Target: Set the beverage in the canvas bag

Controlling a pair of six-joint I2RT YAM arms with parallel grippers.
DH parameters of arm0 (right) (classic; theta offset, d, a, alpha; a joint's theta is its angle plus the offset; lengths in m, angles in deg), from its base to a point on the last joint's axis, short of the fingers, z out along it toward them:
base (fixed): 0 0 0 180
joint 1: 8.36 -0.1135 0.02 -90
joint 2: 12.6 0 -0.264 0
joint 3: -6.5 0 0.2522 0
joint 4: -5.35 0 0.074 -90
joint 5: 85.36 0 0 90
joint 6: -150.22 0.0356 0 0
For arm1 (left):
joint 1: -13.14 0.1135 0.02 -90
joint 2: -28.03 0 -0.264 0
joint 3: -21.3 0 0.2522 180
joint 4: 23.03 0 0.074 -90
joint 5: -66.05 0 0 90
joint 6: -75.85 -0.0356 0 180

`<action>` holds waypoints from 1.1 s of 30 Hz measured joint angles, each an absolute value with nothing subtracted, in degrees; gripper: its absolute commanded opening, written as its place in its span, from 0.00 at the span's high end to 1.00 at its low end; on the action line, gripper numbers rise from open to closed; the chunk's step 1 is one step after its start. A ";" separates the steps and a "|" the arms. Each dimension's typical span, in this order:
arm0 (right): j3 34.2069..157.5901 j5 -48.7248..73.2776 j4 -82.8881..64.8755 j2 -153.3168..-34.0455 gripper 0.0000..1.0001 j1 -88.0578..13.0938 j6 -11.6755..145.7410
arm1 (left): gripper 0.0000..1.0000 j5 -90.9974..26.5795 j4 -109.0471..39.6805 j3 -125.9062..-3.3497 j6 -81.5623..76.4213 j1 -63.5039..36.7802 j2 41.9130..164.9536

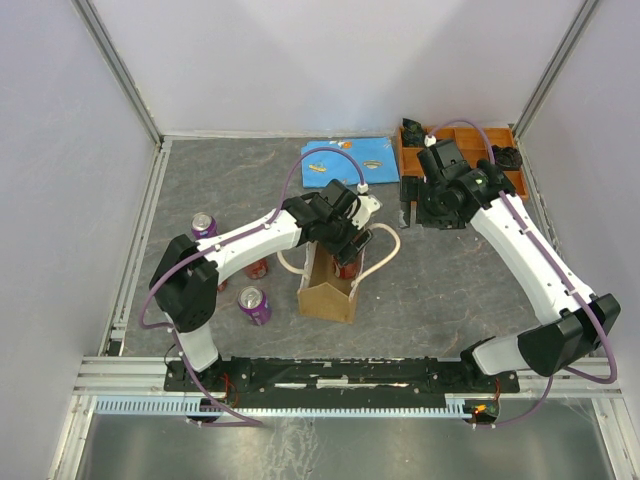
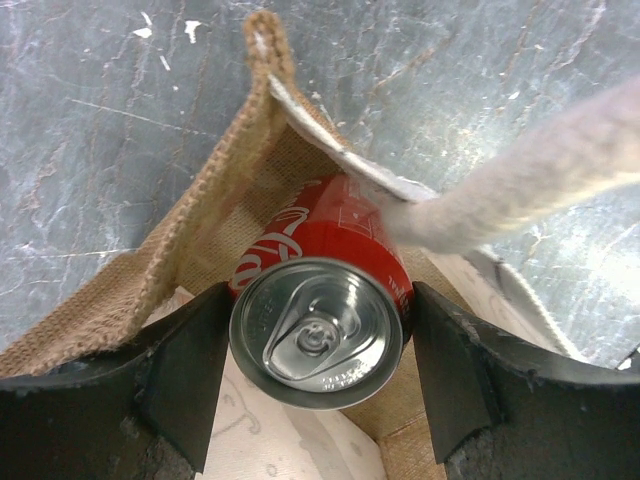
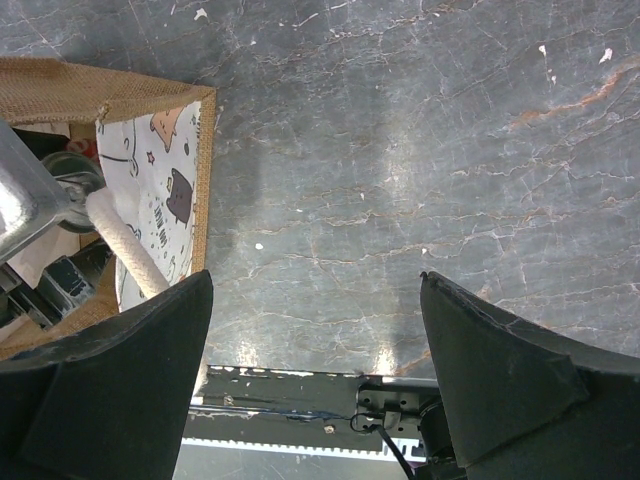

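Left gripper [image 2: 318,345] clamps red can [image 2: 320,235] over canvas bag [image 2: 150,270].
Top-up for lowering; right gripper [image 3: 315,280] gapes empty at two o'clock.

The bag [image 2: 140,280] hid the red can's [image 2: 318,335] bottom and ran off the picture's edge; the tray's [image 1: 408,158] contents were too small to identify.

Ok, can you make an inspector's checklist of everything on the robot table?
Surface: grey marbled table, white flecks.
Job's things: cola can partly inside the upright canvas bag.
Clutter: purple can, second purple can, red can partly under the left arm, blue packet, orange tray.
Grippers: left gripper clamps the cola can; right gripper open, empty, over bare table.
Cables: purple cable along each arm.
Surroundings: white walls, metal frame.
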State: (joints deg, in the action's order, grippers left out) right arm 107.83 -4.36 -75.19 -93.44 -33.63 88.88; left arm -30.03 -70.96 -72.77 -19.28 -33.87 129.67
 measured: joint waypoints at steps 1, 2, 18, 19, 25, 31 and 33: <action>107.83 -4.34 -75.19 -93.44 0.08 -33.61 88.88 | 0.33 -30.41 -70.94 -72.77 -18.86 -33.87 129.65; 107.83 -4.27 -75.19 -93.44 0.08 -33.57 88.88 | 0.37 -30.71 -70.92 -72.77 -18.45 -33.89 129.63; 107.11 -3.94 -74.91 -93.44 0.08 -33.46 89.08 | 0.97 -29.10 -69.45 -73.19 -17.37 -33.95 129.56; 107.05 -3.94 -74.89 -93.44 0.08 -33.46 89.08 | 0.97 -28.72 -69.34 -73.19 -17.37 -33.98 129.56; 107.00 -3.35 -74.82 -93.46 0.08 -33.46 89.08 | 0.97 -27.08 -67.88 -73.19 -17.37 -34.00 129.56; 107.00 -2.89 -74.80 -94.18 0.08 -33.46 89.04 | 0.97 -25.90 -65.30 -73.19 -16.96 -34.00 129.56; 107.00 -2.89 -74.80 -94.23 0.08 -33.46 89.04 | 0.97 -25.62 -64.71 -73.19 -16.65 -33.98 129.56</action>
